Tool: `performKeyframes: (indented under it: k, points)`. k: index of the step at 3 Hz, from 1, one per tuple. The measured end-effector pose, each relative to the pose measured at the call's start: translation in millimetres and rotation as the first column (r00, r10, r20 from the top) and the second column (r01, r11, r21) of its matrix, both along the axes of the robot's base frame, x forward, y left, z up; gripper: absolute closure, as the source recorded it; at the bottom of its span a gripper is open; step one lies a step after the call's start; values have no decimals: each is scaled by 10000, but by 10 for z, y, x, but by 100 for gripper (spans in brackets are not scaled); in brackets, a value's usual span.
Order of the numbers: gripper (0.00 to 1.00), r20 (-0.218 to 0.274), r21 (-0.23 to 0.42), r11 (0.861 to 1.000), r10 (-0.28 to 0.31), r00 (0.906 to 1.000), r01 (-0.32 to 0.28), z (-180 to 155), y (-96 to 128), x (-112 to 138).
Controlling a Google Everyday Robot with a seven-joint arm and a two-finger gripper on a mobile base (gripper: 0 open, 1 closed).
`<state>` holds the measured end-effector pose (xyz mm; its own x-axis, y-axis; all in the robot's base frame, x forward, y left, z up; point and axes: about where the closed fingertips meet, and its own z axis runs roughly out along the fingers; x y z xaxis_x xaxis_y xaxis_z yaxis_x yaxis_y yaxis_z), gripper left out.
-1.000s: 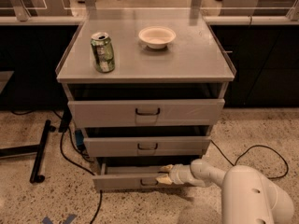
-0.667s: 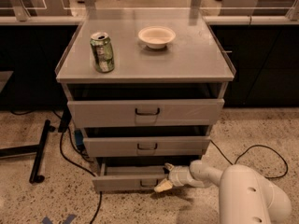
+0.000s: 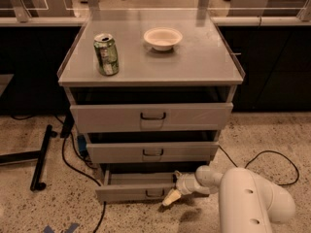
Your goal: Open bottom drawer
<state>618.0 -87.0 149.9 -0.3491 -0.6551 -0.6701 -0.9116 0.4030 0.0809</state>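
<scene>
The arm (image 3: 245,198) enters from the lower right and reaches left, low over the floor. Its narrow wrist points down and left.

The gripper (image 3: 171,197) sits at the right end of the bottom drawer (image 3: 124,193), just right of the black handle (image 3: 155,193). It is wide open.

The bottom drawer stands partly pulled out, the lowest of three in the cabinet (image 3: 194,67). Its inside is mostly in shadow. The arm's base is cut off by the lower edge.

A can (image 3: 106,54) and a bowl (image 3: 163,38) stand on top.
</scene>
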Motion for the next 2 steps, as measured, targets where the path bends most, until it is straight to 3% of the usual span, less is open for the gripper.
performKeyframes:
  k: [2]
  points:
    - [43,-202,-82,9999,113,9997,-115,3,23,-77]
